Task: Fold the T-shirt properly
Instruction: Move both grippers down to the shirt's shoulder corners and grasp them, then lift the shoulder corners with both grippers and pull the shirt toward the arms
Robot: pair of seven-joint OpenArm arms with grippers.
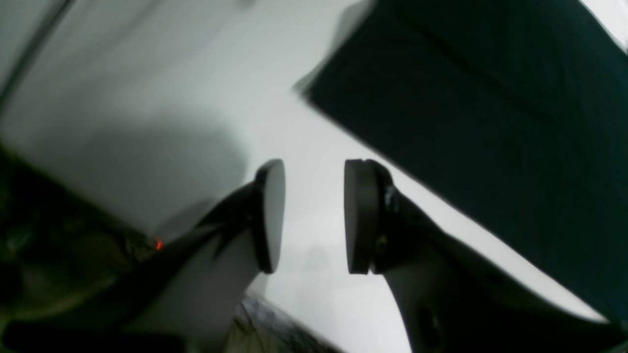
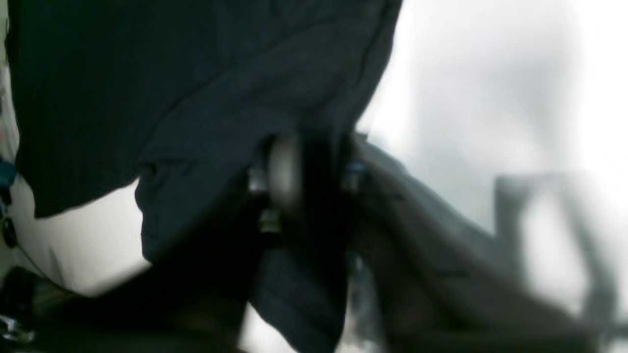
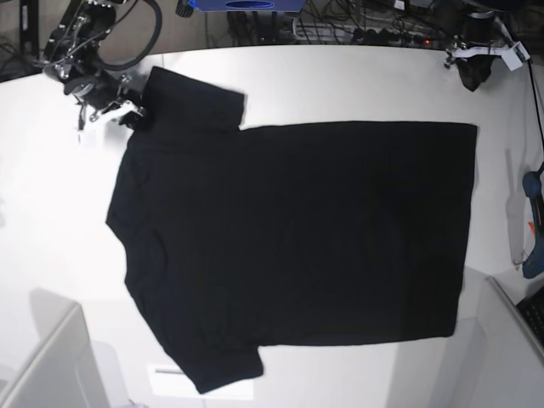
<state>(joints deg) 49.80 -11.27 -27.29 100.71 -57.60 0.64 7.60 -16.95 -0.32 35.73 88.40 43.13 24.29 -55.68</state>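
Right gripper (image 2: 306,171) closing on T-shirt (image 3: 297,246) sleeve edge, far-left corner. Left gripper (image 1: 314,215) parted, empty, just beside shirt hem over table (image 3: 357,76).

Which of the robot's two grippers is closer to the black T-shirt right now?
The right gripper: it is closing on the T-shirt at a sleeve. The left gripper is open over bare table beside the shirt's edge.

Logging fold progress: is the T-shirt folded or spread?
Spread: the T-shirt lies flat on the table, both sleeves out, no fold visible.
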